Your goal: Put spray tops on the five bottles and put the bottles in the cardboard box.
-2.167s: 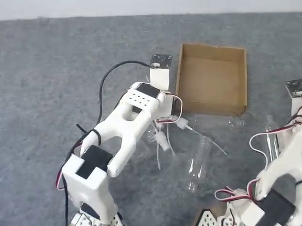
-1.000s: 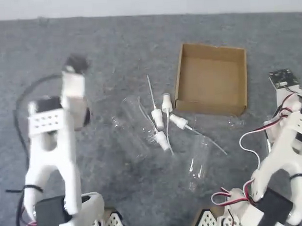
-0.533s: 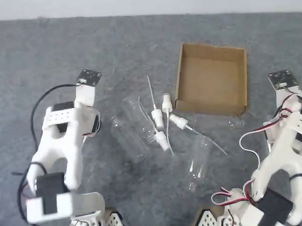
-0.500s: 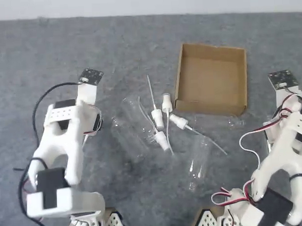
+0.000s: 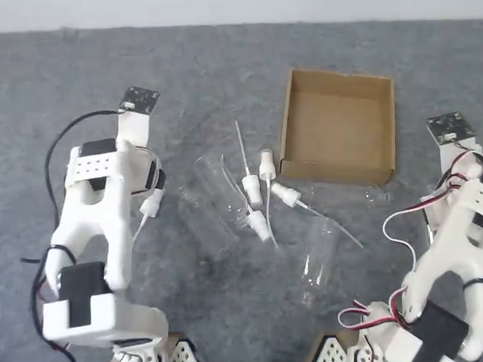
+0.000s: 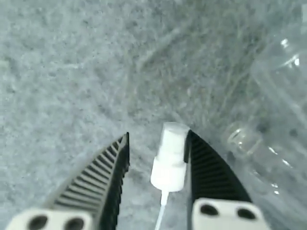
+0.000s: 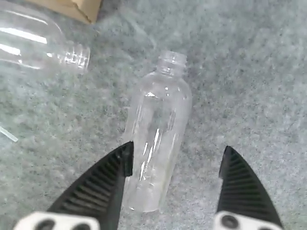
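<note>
Step in hand, judged: first capping. Left gripper [image 6: 157, 136], left-centre in the high view, is part open, spray top [image 6: 169, 160] touching one jaw. Next: clamp, align to bottle neck [image 6: 240, 140]. Right gripper [image 7: 175, 158] gapes, empty.

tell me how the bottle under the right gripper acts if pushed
The clear bottle lies on its side and is round, so it would probably roll. It looks empty and thin-walled, so likely light, and may flex if the right gripper squeezes it.

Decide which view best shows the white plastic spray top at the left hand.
The left wrist view: the white plastic spray top sits close up between the fingers of the left hand, against one of them. The high view shows it small beside the arm.
</note>
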Tool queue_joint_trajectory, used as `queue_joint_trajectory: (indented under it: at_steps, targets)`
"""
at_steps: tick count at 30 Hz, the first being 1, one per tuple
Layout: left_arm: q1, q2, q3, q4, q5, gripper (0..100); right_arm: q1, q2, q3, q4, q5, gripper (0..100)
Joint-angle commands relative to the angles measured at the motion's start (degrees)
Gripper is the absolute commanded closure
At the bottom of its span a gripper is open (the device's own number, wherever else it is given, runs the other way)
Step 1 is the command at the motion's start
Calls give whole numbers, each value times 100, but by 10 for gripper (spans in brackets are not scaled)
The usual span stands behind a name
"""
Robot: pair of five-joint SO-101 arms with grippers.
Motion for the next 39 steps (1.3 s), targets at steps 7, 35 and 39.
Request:
queue_joint_trajectory:
  at_steps: [7, 35, 39]
  targets:
    - [149, 686, -338, -202, 26, 831, -31, -31, -53, -48, 123, 757]
    - [782, -4255, 1824, 44, 1415, 987, -215, -92, -290, -40, -431, 757]
    - [870, -4862, 2844, -844, 1530, 987, -488, -31, -580, 224, -589, 757]
